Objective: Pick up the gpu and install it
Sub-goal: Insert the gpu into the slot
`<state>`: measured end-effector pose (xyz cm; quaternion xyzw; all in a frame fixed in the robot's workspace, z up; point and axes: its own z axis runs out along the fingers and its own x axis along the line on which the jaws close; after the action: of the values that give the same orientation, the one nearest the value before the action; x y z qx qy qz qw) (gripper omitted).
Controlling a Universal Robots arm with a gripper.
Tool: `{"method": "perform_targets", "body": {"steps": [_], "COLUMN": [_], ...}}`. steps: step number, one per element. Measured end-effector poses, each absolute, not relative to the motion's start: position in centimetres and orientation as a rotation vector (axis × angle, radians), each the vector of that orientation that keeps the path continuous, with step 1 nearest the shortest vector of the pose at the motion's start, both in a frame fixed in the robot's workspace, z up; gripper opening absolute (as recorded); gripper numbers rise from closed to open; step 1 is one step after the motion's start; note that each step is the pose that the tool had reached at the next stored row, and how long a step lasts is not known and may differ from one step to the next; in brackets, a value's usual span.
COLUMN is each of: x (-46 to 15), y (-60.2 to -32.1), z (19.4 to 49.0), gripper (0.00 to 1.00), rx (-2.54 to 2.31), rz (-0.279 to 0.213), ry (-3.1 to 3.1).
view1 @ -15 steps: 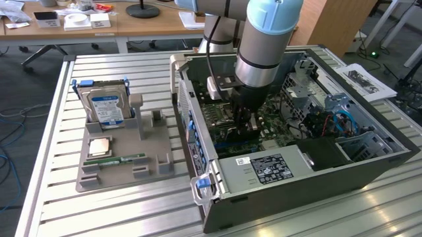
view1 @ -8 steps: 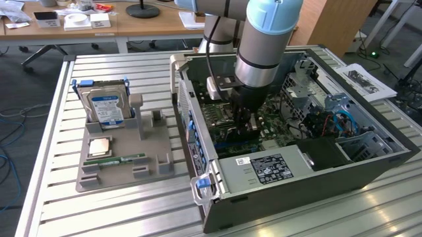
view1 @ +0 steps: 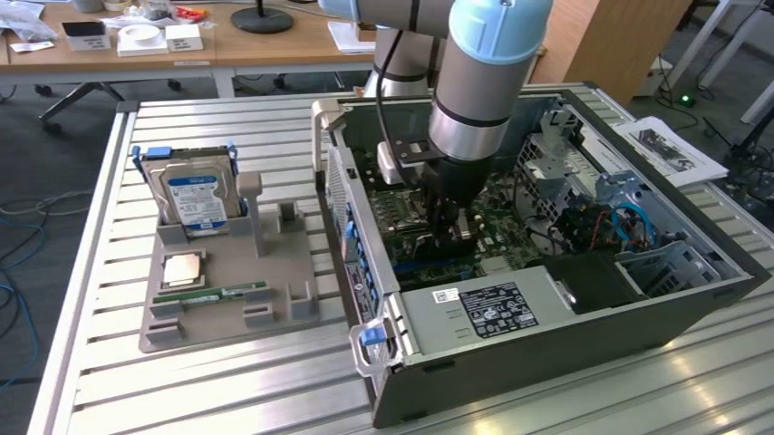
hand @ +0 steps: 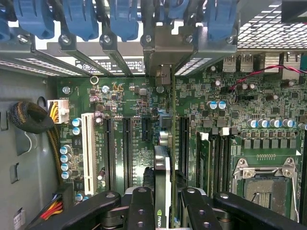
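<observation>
The gpu point(hand: 162, 165) appears edge-on in the wrist view, a thin dark card with a small green logo near my fingers. It stands upright over the motherboard point(hand: 129, 93), in line with a long slot, and its pale metal bracket point(hand: 161, 48) reaches the case's rear wall between the blue latches. My gripper point(hand: 162, 194) is shut on the card, one black finger on each side. In the exterior view my gripper point(view1: 450, 231) reaches down inside the open computer case point(view1: 677, 299), low over the board. Whether the card is seated in the slot I cannot tell.
A grey fixture tray point(view1: 230, 317) at the exterior view's left holds a silver hard drive point(view1: 194, 199), a processor chip point(view1: 181, 269) and a green memory stick point(view1: 224, 294). Inside the case are a power supply point(view1: 484, 310), a drive cage point(view1: 568, 149) and cables point(view1: 604, 227).
</observation>
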<state>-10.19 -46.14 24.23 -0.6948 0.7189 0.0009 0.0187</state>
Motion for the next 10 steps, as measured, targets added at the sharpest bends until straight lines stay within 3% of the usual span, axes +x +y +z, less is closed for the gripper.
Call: {"method": "perform_targets", "body": {"steps": [10], "x": [-10.28], "y": [-46.14], "z": [24.23], "gripper": [0.27], "rx": [-2.156], "rz": [0.0], "ry": [2.231]}}
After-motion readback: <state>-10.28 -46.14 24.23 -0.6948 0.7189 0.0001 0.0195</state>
